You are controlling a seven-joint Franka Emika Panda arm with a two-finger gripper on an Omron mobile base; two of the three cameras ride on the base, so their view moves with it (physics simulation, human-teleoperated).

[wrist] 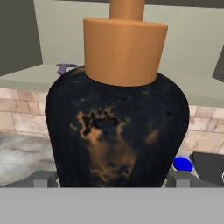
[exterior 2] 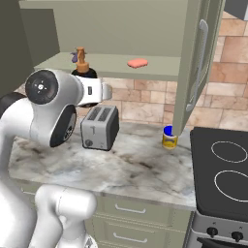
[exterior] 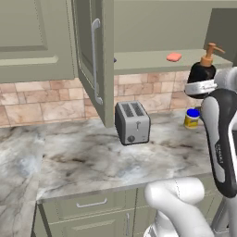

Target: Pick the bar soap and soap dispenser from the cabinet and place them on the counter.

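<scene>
The soap dispenser [wrist: 118,131], a black bottle with an orange pump top, is held in front of the shelf of the open olive-green cabinet [exterior: 139,61]. My gripper [wrist: 113,179] is closed on it, one fingertip [wrist: 43,178] on each side of the bottle's lower body. From the base views the soap dispenser [exterior: 203,69] [exterior 2: 81,68] sits just beyond my white hand. The salmon-pink bar soap [exterior: 174,57] [exterior 2: 137,63] lies flat on the shelf, farther along and apart from the gripper. The marbled counter [exterior: 88,157] [exterior 2: 135,167] stretches below.
A silver toaster [exterior: 132,122] [exterior 2: 100,127] and a yellow jar with a blue lid [exterior: 192,118] [exterior 2: 169,137] stand on the counter under the cabinet. The open cabinet doors [exterior: 95,60] [exterior 2: 196,68] jut out. A black stovetop [exterior 2: 223,164] borders the counter.
</scene>
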